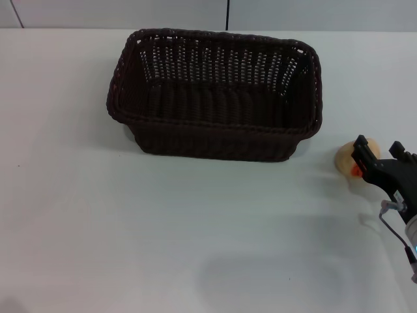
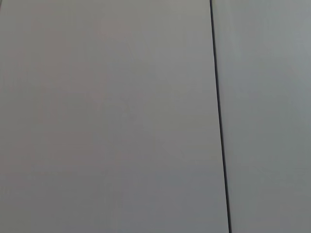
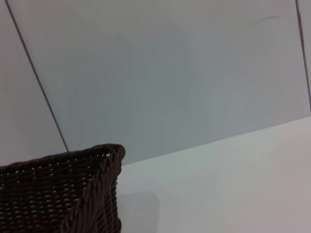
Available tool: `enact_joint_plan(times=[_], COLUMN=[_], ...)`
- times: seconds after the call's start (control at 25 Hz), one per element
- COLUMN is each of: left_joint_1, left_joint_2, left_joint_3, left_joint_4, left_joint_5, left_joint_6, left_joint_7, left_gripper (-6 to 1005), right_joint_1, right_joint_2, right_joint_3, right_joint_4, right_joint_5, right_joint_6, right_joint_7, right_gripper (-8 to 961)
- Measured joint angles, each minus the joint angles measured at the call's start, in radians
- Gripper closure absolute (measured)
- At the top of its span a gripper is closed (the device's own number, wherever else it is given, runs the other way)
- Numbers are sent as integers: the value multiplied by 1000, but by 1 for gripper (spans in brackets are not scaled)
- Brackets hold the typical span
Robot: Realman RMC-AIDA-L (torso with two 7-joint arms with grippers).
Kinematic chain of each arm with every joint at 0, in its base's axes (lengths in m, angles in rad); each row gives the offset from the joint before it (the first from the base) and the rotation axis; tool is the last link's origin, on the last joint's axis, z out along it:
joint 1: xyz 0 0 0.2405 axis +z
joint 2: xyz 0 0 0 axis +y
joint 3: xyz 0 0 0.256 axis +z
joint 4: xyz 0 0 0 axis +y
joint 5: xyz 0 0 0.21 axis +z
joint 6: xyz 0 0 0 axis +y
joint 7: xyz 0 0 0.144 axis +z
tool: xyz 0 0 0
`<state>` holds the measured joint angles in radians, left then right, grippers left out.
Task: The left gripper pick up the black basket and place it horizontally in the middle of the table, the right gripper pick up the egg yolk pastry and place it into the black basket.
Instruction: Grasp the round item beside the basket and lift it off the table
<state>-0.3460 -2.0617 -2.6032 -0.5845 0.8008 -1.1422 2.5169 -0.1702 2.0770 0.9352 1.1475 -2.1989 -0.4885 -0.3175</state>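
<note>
Right claw (image 1: 376, 156) spread open at the egg yolk pastry (image 1: 345, 160) on white table (image 1: 130, 228)

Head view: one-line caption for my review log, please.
Right gripper open at the egg yolk pastry beside the black basket on the table.

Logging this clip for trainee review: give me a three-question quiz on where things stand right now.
1. True or false: the egg yolk pastry lies inside the black basket.
2. Which claw is at the pastry? A) left B) right C) neither
3. Fill in: the basket stands upright on the white ____.

Key: 1 false, the pastry sits on the table beside the basket, on the robot's right. 2 B, the right claw is at the pastry; the left claw is out of view. 3 table.
</note>
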Motion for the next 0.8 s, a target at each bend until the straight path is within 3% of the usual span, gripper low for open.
enact_joint_plan(times=[0.8], left_joint_1=[16], left_joint_2=[0], left_joint_3=[0], left_joint_4=[-3], left_joint_5=[-12], left_joint_6=[-43], left_joint_7=[-4], left_gripper=[624], right_joint_1=[38], right_joint_2=[0], right_joint_3=[-27], right_joint_4=[-44], right_joint_5=[26], right_joint_6=[5], right_joint_7=[1], right_gripper=[266])
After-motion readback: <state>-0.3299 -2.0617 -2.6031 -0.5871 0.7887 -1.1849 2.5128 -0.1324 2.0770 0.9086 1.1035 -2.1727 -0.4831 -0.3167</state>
